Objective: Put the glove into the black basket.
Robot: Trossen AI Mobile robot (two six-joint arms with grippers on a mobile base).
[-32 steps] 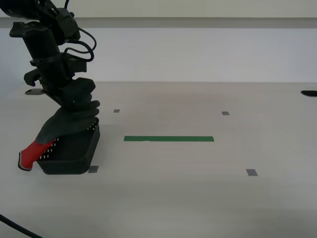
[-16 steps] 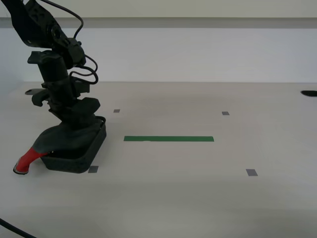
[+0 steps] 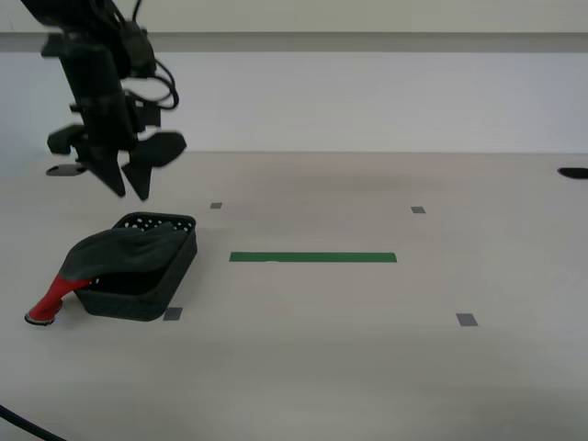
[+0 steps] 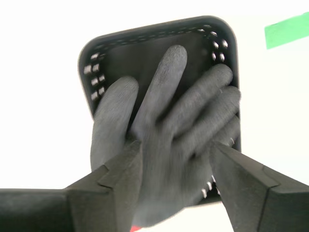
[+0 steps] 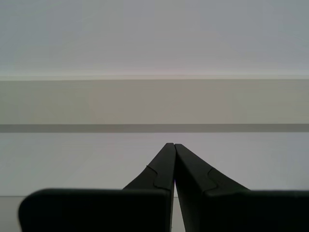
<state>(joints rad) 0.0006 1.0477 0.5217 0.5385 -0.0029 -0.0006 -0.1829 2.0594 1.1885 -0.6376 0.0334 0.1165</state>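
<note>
While my second gripper point(image 3: 131, 190) hangs open above the black basket point(image 3: 138, 299), the glove point(image 3: 124, 250) drapes over its rim, cuff outside; my first gripper point(image 5: 173, 147) is closed.

A pale table point(image 3: 367, 367) fills the exterior view, with a white wall point(image 3: 367, 92) behind it. A green tape strip point(image 3: 312, 257) lies flat near the middle. Small grey square markers point(image 3: 467, 320) sit well apart around it. At the far right edge is a dark spot point(image 3: 573, 172), possibly a hole.
</note>
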